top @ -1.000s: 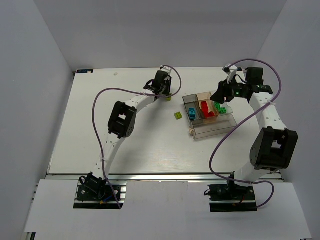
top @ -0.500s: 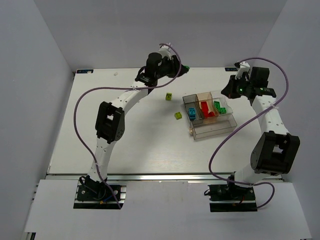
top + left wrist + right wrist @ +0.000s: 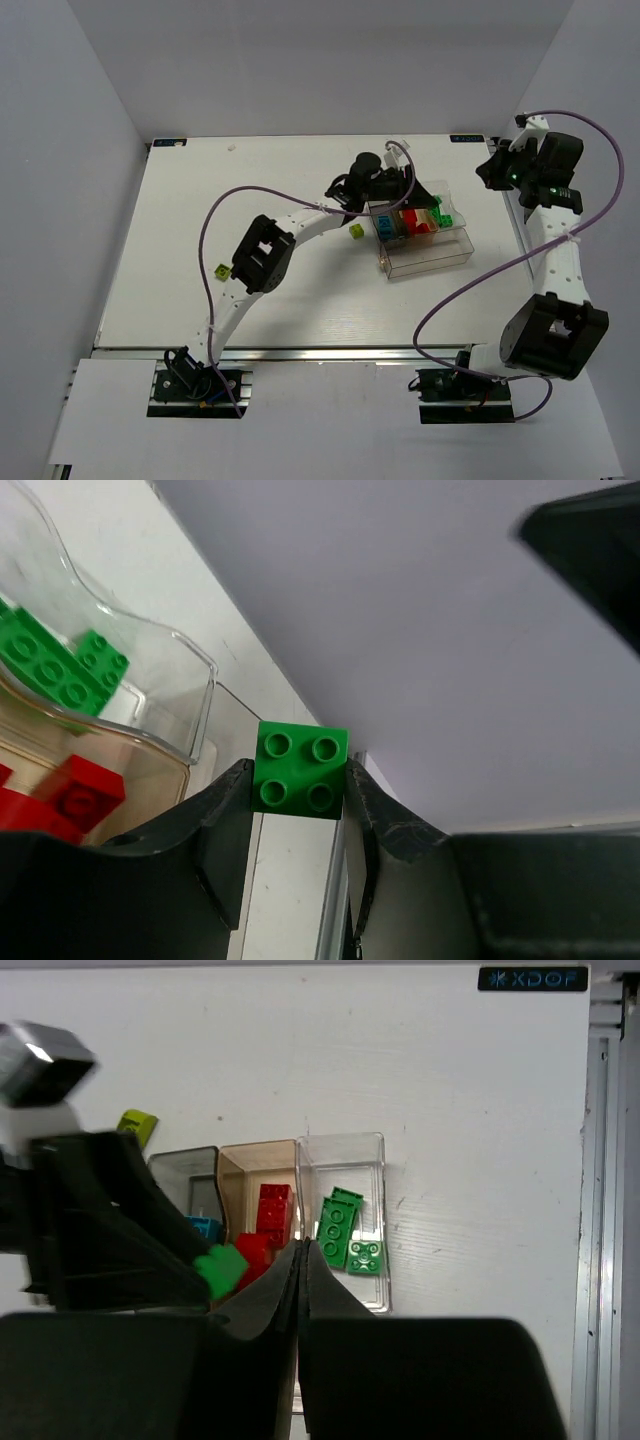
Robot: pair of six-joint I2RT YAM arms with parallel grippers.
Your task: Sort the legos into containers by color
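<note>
Green and four-studded, a lego brick [image 3: 300, 762] is clamped between the left gripper's [image 3: 298, 776] fingers just over the divided container [image 3: 430, 258], near its clear compartment of green bricks [image 3: 338, 1228], while the right gripper [image 3: 302, 1252], jaws pressed together empty, hangs well off toward the table's [image 3: 200, 250] right edge.

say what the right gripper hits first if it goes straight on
Probably the container, near the wall between its tan and clear sections. The right gripper is some way off, so depth is unclear.

The left arm [image 3: 305, 218] covers the box [image 3: 430, 260] from the left; its right flank stands unobstructed.
</note>
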